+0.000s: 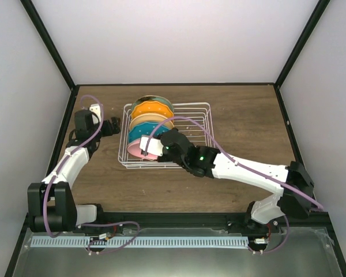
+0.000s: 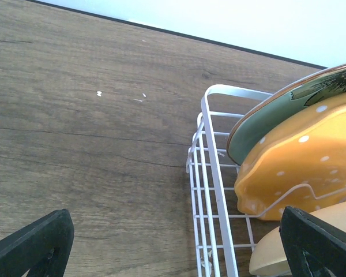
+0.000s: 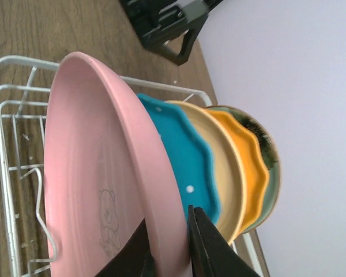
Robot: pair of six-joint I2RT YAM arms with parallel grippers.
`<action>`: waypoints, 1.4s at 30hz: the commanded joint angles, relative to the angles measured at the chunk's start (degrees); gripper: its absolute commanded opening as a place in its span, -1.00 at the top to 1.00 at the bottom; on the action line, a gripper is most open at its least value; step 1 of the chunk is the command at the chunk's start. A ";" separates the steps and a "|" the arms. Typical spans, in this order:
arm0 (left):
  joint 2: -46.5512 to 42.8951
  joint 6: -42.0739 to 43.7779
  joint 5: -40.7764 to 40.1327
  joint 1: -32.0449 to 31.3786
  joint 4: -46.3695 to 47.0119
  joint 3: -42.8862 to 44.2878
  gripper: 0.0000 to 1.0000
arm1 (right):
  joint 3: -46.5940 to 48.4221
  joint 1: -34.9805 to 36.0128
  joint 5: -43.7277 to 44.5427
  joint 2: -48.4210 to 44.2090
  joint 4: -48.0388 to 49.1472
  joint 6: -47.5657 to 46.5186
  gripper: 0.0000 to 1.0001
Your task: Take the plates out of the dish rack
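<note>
five plates show clearly, standing on edge in the dish rack (image 1: 190, 111) and packed along its left side. the pink plate (image 3: 98, 184) is nearest the arms, then the teal plate (image 3: 184, 156), the pale yellow plate (image 3: 230, 173), the scalloped orange plate (image 2: 311, 167) and the green plate (image 2: 265, 124) at the far end (the brown-rimmed patterned edge is part of the green one). the right gripper (image 3: 168, 231) is pinched onto the pink plate's rim, one finger on each face. the left gripper (image 1: 111, 126) hovers just outside the rack's left wall over the wooden table (image 1: 248, 121), jaws spread wide and holding nothing.
</note>
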 commanded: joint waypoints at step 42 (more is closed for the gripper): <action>0.20 -0.41 3.29 0.32 0.96 4.79 -1.00 | 26.25 -72.10 -40.85 18.09 -12.57 82.28 0.99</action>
